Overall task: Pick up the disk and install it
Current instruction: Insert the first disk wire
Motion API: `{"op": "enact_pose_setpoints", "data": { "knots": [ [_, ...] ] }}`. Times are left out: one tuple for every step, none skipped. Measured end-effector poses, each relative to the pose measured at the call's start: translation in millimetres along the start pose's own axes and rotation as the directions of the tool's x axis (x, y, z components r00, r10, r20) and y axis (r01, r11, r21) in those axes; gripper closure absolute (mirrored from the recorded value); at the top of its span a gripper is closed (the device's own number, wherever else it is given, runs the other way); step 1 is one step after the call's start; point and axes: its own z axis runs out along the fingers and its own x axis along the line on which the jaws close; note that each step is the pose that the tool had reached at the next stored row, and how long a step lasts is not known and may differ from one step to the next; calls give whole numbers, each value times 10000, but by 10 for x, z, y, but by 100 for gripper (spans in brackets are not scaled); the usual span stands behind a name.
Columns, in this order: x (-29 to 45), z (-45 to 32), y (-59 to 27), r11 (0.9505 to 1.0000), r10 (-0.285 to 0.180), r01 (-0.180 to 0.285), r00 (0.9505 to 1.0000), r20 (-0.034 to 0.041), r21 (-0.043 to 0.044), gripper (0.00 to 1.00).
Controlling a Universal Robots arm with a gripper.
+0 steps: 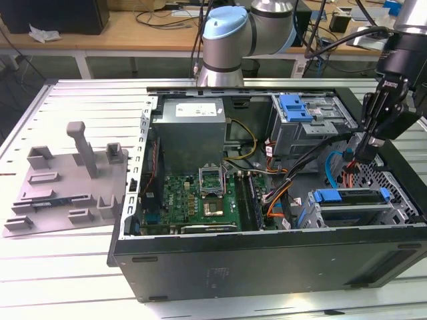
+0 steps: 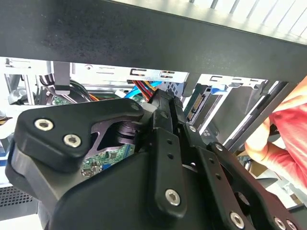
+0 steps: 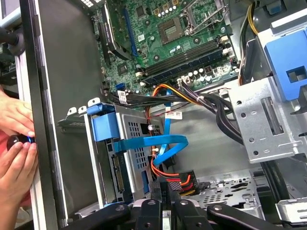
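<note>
Though its flat face is hidden, the disk [image 1: 349,196] sits in a grey bay inside the open computer case [image 1: 267,267], on the exterior view's right. You can see its blue bracket and a grey edge. A blue cable [image 3: 158,143] loops beside it. Just above hangs the gripper [image 1: 365,152], its fingers pressed together near the orange wires [image 3: 168,172]. I cannot tell if they pinch anything. A person's hands [image 3: 14,139] rest outside the case wall.

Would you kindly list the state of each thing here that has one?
computer case: open, lying on its side.
disk: on edge in the drive cage.
blue cable: looped beside the disk.
gripper: level with the case's open top, by the red-and-orange wires.
grey tray: on the table, outside the case.
</note>
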Motion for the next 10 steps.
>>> {"op": "enact_pose_setpoints", "data": {
  "knots": [
    [1,1,5,10000,-1,1,10000,2,0,83],
    [3,2,13,10000,0,0,10000,1,1,83],
    [7,3,24,10000,2,-2,10000,-1,1,83],
    [10,4,33,10000,2,-2,10000,2,0,83],
    [14,4,44,10000,3,-3,10000,6,4,83],
    [18,3,55,10000,4,-4,10000,9,8,83],
    [24,3,73,10000,7,-7,10000,19,16,83],
    [31,1,90,10000,6,-7,10000,54,33,83],
    [43,-5,105,10000,-1,0,9998,184,62,83],
    [52,-13,112,10000,-10,8,9996,273,77,83]
  ]
}}
